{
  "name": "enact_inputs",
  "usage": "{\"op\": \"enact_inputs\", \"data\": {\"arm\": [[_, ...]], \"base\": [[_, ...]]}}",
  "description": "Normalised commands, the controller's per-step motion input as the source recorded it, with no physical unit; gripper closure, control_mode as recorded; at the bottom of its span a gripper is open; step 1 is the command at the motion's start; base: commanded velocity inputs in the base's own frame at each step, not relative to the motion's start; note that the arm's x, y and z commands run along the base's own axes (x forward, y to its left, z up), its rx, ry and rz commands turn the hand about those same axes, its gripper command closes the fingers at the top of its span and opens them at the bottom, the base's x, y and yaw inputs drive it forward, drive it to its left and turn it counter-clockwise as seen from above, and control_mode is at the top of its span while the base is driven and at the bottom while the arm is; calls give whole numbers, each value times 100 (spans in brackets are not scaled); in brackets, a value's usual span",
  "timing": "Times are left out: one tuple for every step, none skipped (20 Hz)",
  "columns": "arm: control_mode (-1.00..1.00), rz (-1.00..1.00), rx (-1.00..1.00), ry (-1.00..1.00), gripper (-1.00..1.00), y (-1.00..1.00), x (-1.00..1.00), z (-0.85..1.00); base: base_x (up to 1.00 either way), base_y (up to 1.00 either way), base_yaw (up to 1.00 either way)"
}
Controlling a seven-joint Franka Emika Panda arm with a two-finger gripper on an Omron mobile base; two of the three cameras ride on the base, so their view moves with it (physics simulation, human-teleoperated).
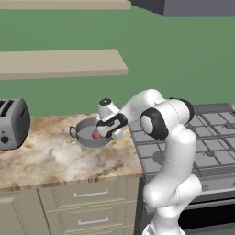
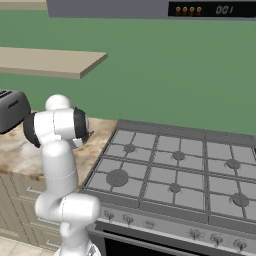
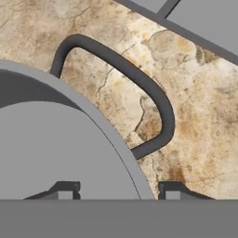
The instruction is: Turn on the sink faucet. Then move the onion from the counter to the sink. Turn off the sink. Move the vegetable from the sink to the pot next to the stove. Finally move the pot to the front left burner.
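A grey pot (image 1: 87,137) stands on the beige marbled counter (image 1: 50,158), just left of the stove (image 1: 211,137). The small reddish onion (image 1: 96,135) lies inside it. My gripper (image 1: 114,133) reaches down over the pot's right side. In the hand view my gripper (image 3: 118,190) straddles the pot's rim (image 3: 116,139). One fingertip (image 3: 65,189) is inside the pot and the other (image 3: 173,189) is outside over the counter (image 3: 195,116). The jaws stand apart and neither tip touches the rim. The pot's dark loop handle (image 3: 158,93) lies just beyond. The sink and its faucet are out of view.
The stove's front left burner (image 2: 117,177) lies right of the pot. A silver toaster (image 1: 11,123) stands at the counter's far left. A beige shelf (image 1: 59,62) hangs on the green wall above. Drawers (image 1: 87,195) sit below the counter's edge.
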Motion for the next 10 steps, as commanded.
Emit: {"op": "enact_inputs", "data": {"arm": [[-100,0,0,1,100,0,0,-7],[-100,0,0,0,100,0,0,0],[-100,0,0,0,100,0,0,0],[-100,0,0,0,100,0,0,0],[-100,0,0,-1,100,0,0,0],[-100,0,0,-5,100,0,0,0],[-100,0,0,-5,100,0,0,0],[-100,0,0,-9,100,0,-9,0],[-100,-1,0,-10,100,0,-14,0],[-100,-2,0,-11,100,0,-19,0]], "base": [[0,0,0],[0,0,0],[0,0,0],[0,0,0],[0,0,0],[0,0,0],[0,0,0],[0,0,0],[0,0,0],[0,0,0]]}}
